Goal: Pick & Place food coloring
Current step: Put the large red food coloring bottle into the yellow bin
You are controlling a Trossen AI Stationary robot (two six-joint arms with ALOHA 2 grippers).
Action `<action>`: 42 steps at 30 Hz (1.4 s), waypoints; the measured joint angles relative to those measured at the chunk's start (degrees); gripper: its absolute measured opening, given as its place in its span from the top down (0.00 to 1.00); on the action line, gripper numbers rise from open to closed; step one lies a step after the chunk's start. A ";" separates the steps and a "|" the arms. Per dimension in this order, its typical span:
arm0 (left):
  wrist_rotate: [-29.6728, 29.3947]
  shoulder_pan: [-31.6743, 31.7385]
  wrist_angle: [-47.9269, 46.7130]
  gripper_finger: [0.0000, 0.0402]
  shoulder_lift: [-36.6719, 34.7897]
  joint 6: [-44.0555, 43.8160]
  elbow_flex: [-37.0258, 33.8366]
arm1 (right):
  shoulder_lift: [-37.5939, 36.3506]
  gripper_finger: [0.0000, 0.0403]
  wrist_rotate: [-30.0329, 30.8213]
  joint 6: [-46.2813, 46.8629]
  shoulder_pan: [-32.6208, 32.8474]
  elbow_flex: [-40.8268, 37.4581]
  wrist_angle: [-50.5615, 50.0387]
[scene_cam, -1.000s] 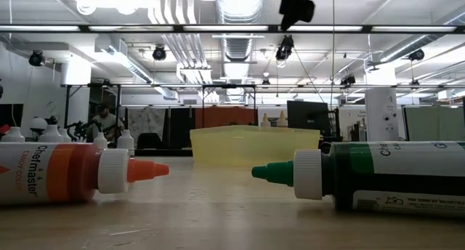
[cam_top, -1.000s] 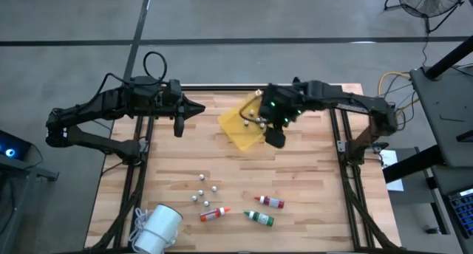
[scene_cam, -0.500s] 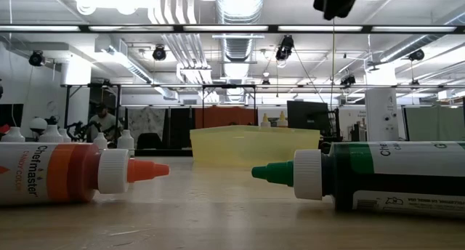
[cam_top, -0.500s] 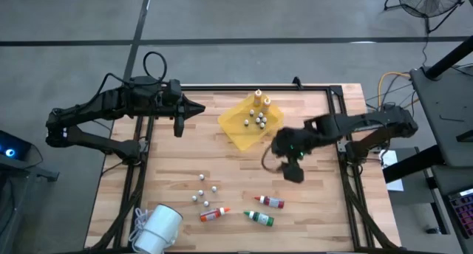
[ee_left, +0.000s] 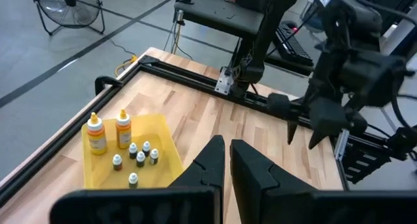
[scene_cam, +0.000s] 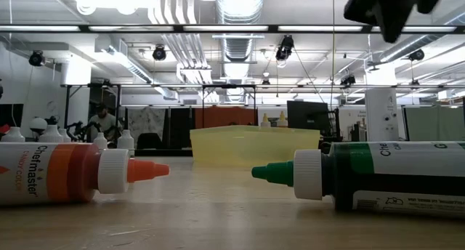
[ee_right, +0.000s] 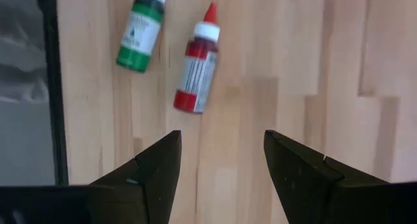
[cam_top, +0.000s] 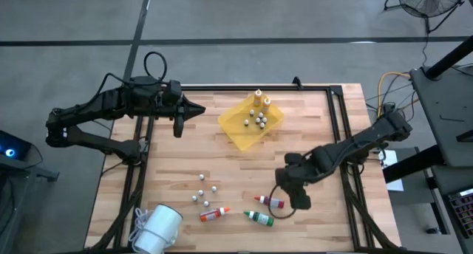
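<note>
With its jaws partly open and nothing between them, my right gripper (cam_top: 299, 200) hangs above the near part of the tabletop (cam_top: 318, 143), just beside the red bottle (cam_top: 272, 202). From the right wrist camera I see that red bottle (ee_right: 196, 71) lying on its side past the fingertips (ee_right: 163, 149), with the green bottle (ee_right: 141, 30) lying close alongside it but not touching. From overhead, the green bottle (cam_top: 259, 218) sits a little nearer the front edge than the red one, and the orange bottle (cam_top: 213, 213) lies further toward the left arm's side, next to a white cup (cam_top: 157, 230) tipped on its side. Several small white-capped bottles (cam_top: 202, 189) are scattered just beyond the orange bottle. Two yellow bottles (cam_top: 260, 100) stand upright in the far corner of the yellow tray (cam_top: 238, 133), with more small white-capped bottles beside them inside it. My left gripper (cam_top: 195, 110) waits over the far left edge of the tabletop, its jaws pressed together and holding nothing.
</note>
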 joint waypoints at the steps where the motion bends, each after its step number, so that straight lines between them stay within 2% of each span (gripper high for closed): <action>1: 0.02 0.00 0.00 1.00 0.00 0.00 0.00 | 0.78 0.48 -0.21 0.19 0.59 0.00 0.07; 6: 0.04 0.00 -0.01 1.00 0.00 0.02 0.00 | 4.84 0.48 -0.51 1.64 3.17 1.30 1.26; 17: 2.13 0.00 -0.07 1.00 0.00 1.10 0.00 | 9.60 0.48 -1.89 13.53 4.89 3.43 3.43; 25: 3.64 -1.30 -0.31 1.00 0.00 1.08 -0.06 | 14.28 0.48 -1.84 11.87 5.60 3.28 4.27; 31: 3.38 -3.90 -0.17 1.00 -0.05 3.23 -1.31 | 17.50 0.48 0.61 12.41 5.56 3.26 4.54; 42: 3.15 -4.37 1.64 1.00 -0.29 3.26 -3.82 | 19.62 0.48 1.55 12.85 5.45 1.68 8.76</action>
